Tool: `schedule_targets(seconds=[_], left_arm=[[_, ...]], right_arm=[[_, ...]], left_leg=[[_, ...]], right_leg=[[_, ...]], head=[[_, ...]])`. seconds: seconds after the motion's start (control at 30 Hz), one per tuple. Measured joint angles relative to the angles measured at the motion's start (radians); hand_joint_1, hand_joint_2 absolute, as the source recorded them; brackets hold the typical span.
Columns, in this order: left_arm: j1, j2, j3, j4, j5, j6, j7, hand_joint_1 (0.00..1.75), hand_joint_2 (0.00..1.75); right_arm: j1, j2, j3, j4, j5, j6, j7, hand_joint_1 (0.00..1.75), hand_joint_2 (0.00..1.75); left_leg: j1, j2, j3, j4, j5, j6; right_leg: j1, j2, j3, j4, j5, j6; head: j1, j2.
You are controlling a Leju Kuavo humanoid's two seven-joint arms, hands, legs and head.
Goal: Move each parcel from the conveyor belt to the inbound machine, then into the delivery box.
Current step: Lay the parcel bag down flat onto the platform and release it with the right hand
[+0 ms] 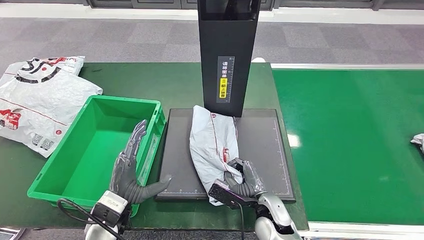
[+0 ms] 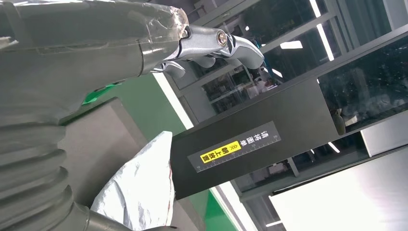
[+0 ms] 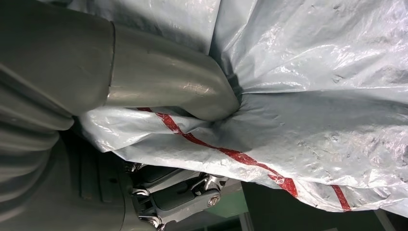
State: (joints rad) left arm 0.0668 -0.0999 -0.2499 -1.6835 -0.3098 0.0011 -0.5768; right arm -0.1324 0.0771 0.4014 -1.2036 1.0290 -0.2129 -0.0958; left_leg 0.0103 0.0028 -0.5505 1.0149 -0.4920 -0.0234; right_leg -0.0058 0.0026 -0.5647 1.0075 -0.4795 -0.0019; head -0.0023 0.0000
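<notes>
The parcel (image 1: 214,142), a grey-white plastic mailer with a red stripe, lies lengthwise on the dark scanning plate (image 1: 260,150) of the inbound machine, its far end touching the foot of the black upright column (image 1: 227,55). The right robot hand (image 1: 242,180) grips the parcel's near end at about 6 o'clock on the plate; the right wrist view shows the thick thumb (image 3: 192,89) pressed into the crumpled film with darker fingers under it, so the bag is pinched, not merely touched. The left robot hand (image 1: 131,167) hangs spread and holds nothing, over the near right edge of the green box (image 1: 55,187), which stands just beside the plate at its 9 o'clock.

My reading is that the parcel sits at the machine stage, and the transfer into the box is still to come for it. The next move would call for laying the bag down on the plate and letting go of it; after that comes carrying it toward 9 o'clock over the box's rim (a limp bag will sag and could catch on that rim), then releasing it inside.

More printed bags (image 1: 37,100) lie on the desk at 10 o'clock, and another parcel (image 1: 418,141) waits on the green belt (image 1: 350,145) at 3 o'clock.
</notes>
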Motion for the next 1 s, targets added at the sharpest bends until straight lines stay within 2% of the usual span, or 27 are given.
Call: schedule_targets(seconds=[0.13,0.17,0.27,0.3,0.53,1.0], left_arm=[[-0.001,0.000,0.000,0.000,0.000,0.000,0.000,0.00,1.75],[0.000,0.000,0.000,0.000,0.000,0.000,0.000,0.00,1.75],[0.000,0.000,-0.002,0.000,0.000,0.000,0.000,0.00,1.75],[0.001,-0.001,-0.003,0.000,0.000,0.000,0.000,0.00,1.75],[0.003,-0.001,-0.007,-0.005,0.000,0.001,0.002,0.00,1.75],[0.004,-0.001,-0.007,-0.003,0.000,0.002,-0.001,0.00,1.75]], right_arm=[[-0.001,0.001,0.000,0.000,0.001,0.014,-0.004,1.75,1.75],[-0.002,0.002,0.000,0.000,0.002,0.019,-0.005,1.39,1.75],[-0.007,0.008,0.000,0.002,0.003,0.032,-0.007,0.09,1.75],[-0.009,0.011,0.000,0.003,0.003,0.034,-0.008,0.00,1.75],[-0.025,0.018,0.004,0.016,-0.022,0.052,-0.036,0.00,1.75],[-0.009,0.020,0.004,0.001,-0.100,0.017,-0.105,0.00,1.75]], left_leg=[[0.000,0.000,0.000,0.000,0.000,0.000],[0.000,0.000,0.000,0.000,0.000,0.000],[0.000,0.000,0.000,0.000,0.000,0.000],[0.000,0.000,0.000,0.000,0.000,0.000],[0.000,0.000,0.000,0.000,0.000,0.000],[0.000,0.000,0.000,0.000,0.000,0.000]], right_leg=[[0.000,0.000,0.000,0.000,0.000,0.000],[0.000,0.000,0.000,0.000,0.000,0.000],[0.000,0.000,0.000,0.000,0.000,0.000],[0.000,0.000,0.000,0.000,0.000,0.000],[0.000,0.000,0.000,0.000,0.000,0.000],[0.000,0.000,0.000,0.000,0.000,0.000]], head=[[0.000,0.000],[0.000,0.000],[0.000,0.000],[0.000,0.000],[0.000,0.000],[0.000,0.000]])
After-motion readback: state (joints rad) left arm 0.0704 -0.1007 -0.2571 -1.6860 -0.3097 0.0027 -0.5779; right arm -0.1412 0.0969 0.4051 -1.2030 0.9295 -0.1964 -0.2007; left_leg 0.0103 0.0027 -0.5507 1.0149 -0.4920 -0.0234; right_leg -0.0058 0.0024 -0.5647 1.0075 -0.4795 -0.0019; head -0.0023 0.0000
